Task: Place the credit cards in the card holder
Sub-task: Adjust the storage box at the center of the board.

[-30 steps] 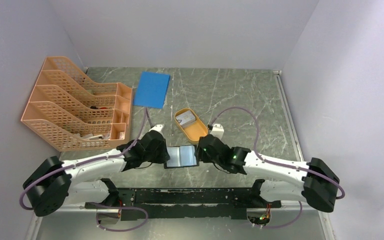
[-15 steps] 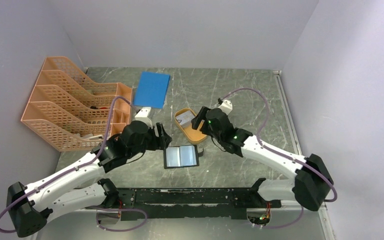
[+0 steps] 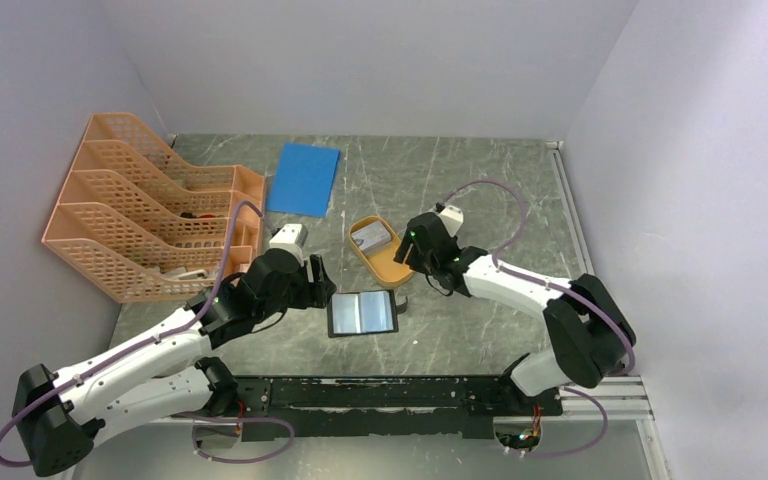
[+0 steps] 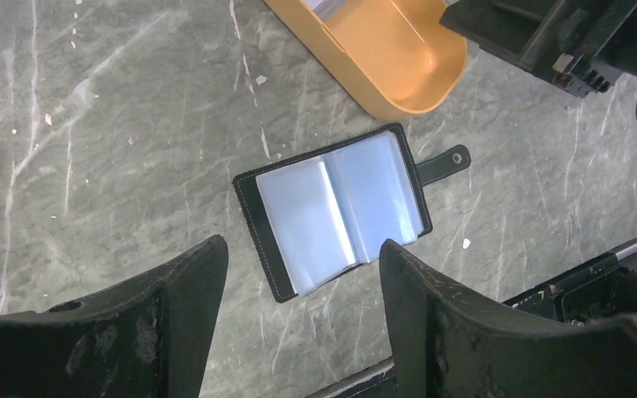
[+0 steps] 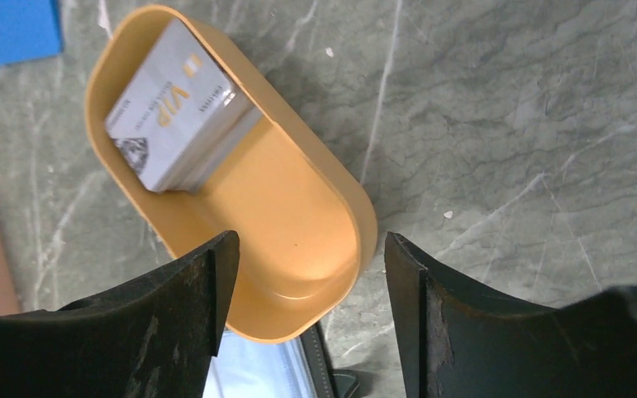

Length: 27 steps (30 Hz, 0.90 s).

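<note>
Silvery credit cards (image 5: 184, 106), long axis roughly 1-to-7 o'clock, lie in the orange dish (image 5: 299, 249) at 11 o'clock of the nearer right end effector (image 5: 310, 240), wide open and empty; the card holder (image 4: 332, 211) lies open at 6.

The left arm (image 3: 150, 345) folds sharply at the elbow and reaches back toward the middle. The left hand (image 4: 300, 247) slants down to the right, its two fingers spread wide, holding nothing. The right arm (image 3: 520, 290) folds sharply at the elbow and reaches inward. The right hand (image 5: 310, 240) slants down too, fingers wide apart and empty.
</note>
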Available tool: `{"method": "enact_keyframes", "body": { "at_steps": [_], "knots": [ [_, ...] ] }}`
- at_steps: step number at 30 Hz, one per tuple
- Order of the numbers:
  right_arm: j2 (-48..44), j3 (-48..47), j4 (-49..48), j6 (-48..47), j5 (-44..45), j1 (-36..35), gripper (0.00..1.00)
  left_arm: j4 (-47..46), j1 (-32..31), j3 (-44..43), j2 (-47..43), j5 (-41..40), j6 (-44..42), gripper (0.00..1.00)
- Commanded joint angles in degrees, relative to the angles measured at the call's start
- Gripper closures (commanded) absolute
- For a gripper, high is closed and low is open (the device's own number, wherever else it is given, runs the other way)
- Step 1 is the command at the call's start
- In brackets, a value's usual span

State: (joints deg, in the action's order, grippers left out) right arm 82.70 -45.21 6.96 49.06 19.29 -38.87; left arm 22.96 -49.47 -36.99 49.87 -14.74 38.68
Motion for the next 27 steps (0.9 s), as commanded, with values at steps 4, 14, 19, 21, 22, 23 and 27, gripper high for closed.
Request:
{"method": "enact_keyframes", "body": {
  "at_steps": [4,14,19,21,22,23,27],
  "knots": [
    [4.2,-0.3,1.5,-2.0,-0.8,1.5,0.37,-1.1,0.5,0.8,0.3,-0.3,-1.4,0.29],
    [8.3,-2.0,0.5,-7.6,-2.1,3.8,0.58,-1.7,0.6,1.8,-0.2,0.1,-1.3,0.3],
    [9.9,-3.8,0.6,-10.4,-2.1,4.5,0.62,-1.7,0.6,2.1,-0.8,0.3,-1.3,0.3],
    [10.5,-4.8,0.8,-11.7,-1.5,4.8,0.64,-1.7,0.7,2.2,-1.0,0.3,-1.2,0.3],
    [10.7,-5.3,0.9,-12.3,-1.1,4.9,0.64,-1.7,0.7,2.3,-1.1,0.4,-1.2,0.3],
    [11.1,-5.8,1.0,-13.3,-0.8,5.1,0.65,-1.6,0.7,2.4,-1.2,0.5,-1.2,0.3],
    [13.2,-8.5,2.0,-16.7,1.4,5.7,0.65,-1.6,0.6,2.9,-1.5,1.0,-1.1,0.3]
  ]
}}
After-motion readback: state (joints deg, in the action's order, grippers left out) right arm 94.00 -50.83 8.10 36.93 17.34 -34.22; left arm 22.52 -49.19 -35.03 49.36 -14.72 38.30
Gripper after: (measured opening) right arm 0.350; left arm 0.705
